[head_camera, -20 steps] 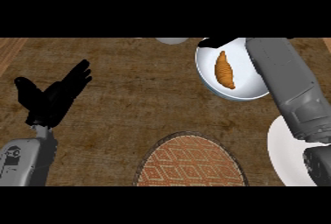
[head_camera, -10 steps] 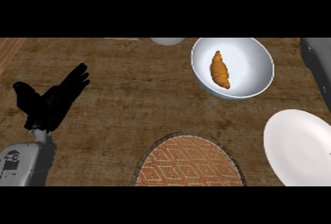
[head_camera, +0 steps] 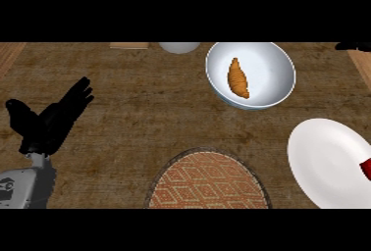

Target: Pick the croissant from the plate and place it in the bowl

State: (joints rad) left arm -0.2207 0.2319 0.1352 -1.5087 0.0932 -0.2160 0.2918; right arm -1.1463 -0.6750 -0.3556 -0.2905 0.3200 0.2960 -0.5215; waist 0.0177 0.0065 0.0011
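Croissant [head_camera: 238,78] lay inside the bowl [head_camera: 281,59] at upper right of frame, apart from the plate [head_camera: 326,157] at lower right, so the placing looked done. Risk from here, as a judgement: the bowl sat near the bench [head_camera: 138,112] far edge w/ a dark shape at the top-right corner; if that was the right hand, a sweep there could nudge the bowl, but can't tell. Left hand [head_camera: 47,122] at left of frame was open, fingers straight and up, resting, forearm entering from lower left.
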